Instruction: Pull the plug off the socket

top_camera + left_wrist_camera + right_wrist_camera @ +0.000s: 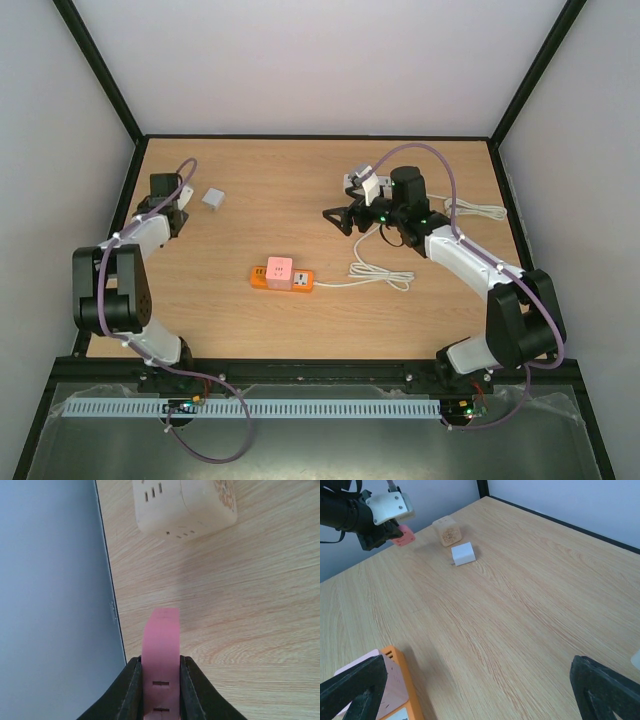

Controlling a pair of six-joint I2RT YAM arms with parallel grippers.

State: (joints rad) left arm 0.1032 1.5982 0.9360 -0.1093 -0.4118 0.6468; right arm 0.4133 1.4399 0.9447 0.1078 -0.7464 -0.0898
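Note:
An orange power strip lies mid-table with a pink cube plug seated on it; both show at the lower left of the right wrist view, the strip and the plug. My right gripper is open and empty, hovering right of and beyond the strip, its fingers wide apart. My left gripper is at the far left edge of the table, shut on a separate pink adapter block, which also shows in the right wrist view.
A beige cube adapter sits just ahead of the left gripper, and it shows in the right wrist view beside a white cube. The white cube lies at the back left. The strip's white cable loops to the right. The black frame edge runs along the left.

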